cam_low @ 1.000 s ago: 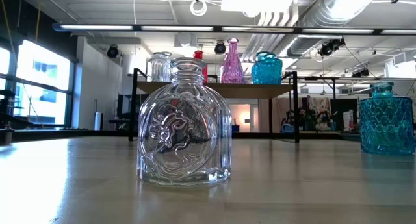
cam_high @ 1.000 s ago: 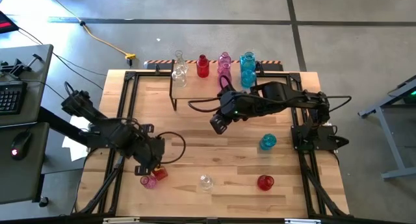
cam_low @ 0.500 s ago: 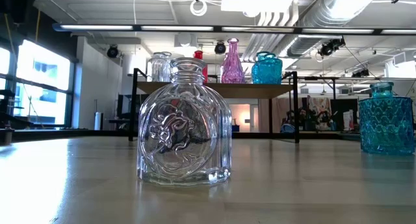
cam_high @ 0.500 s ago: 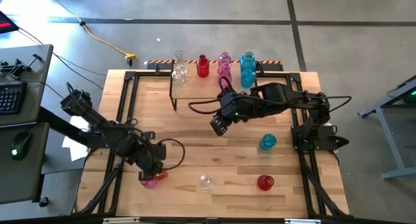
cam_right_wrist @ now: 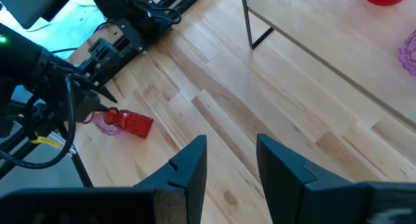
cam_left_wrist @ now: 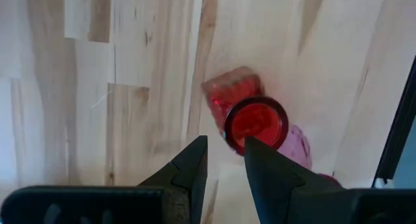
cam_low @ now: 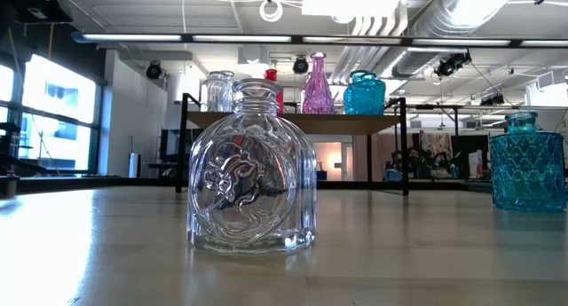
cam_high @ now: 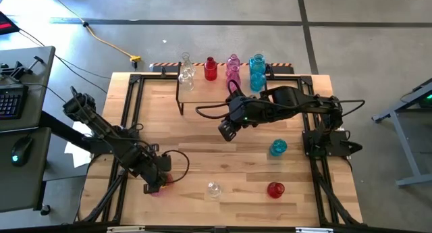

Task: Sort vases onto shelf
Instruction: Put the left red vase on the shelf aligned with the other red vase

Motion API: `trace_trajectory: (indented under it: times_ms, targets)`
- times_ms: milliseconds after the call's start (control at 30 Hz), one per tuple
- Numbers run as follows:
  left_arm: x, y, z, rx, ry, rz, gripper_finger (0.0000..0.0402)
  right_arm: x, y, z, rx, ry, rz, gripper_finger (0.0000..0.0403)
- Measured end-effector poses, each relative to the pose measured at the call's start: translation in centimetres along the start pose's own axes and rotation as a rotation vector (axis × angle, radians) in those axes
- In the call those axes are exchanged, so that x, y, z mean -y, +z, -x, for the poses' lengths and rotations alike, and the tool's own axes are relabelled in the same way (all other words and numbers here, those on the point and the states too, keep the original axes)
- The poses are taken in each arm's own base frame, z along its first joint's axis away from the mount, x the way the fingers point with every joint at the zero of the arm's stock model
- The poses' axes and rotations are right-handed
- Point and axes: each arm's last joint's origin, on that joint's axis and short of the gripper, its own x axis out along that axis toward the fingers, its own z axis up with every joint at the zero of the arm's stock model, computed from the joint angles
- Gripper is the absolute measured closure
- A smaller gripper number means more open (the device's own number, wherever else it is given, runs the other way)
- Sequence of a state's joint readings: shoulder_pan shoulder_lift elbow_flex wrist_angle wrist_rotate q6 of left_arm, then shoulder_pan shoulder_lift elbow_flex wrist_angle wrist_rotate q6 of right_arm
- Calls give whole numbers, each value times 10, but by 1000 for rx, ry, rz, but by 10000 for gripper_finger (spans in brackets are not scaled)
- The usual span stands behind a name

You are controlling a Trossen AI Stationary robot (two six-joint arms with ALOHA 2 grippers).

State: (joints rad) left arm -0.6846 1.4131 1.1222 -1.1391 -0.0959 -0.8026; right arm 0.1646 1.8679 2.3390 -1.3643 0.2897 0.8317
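My left gripper (cam_high: 154,184) is open and hangs over two vases standing upright near the table's near-left corner: a red vase (cam_left_wrist: 246,110) and a pink vase (cam_left_wrist: 299,147) beside it. In the left wrist view my gripper (cam_left_wrist: 224,149) points down, with one fingertip next to the red vase's round top. My right gripper (cam_high: 227,130) is open and empty above mid-table. The shelf (cam_high: 209,86) stands at the far edge and carries clear, red, pink and blue vases. A clear vase (cam_high: 214,189), a red vase (cam_high: 275,190) and a blue vase (cam_high: 278,148) also stand upright on the table.
Black frame rails run along the table's left and right edges (cam_high: 128,118). The stretch of table between the shelf and the near vases is bare wood. In the low view the clear vase (cam_low: 251,177) fills the foreground and the blue vase (cam_low: 528,162) stands at the right.
My left gripper has moved toward the near edge and down onto the spot where the red and pink vases stand, so that it now covers most of them in the high view. The vases have stayed where they were.
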Motion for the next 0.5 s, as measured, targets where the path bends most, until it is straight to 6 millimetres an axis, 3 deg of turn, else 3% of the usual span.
trace_trajectory:
  times_ms: [500]
  targets:
    - [-3,-8,-27,-34,-14,61,310,0,0,0,0,0,2,288]
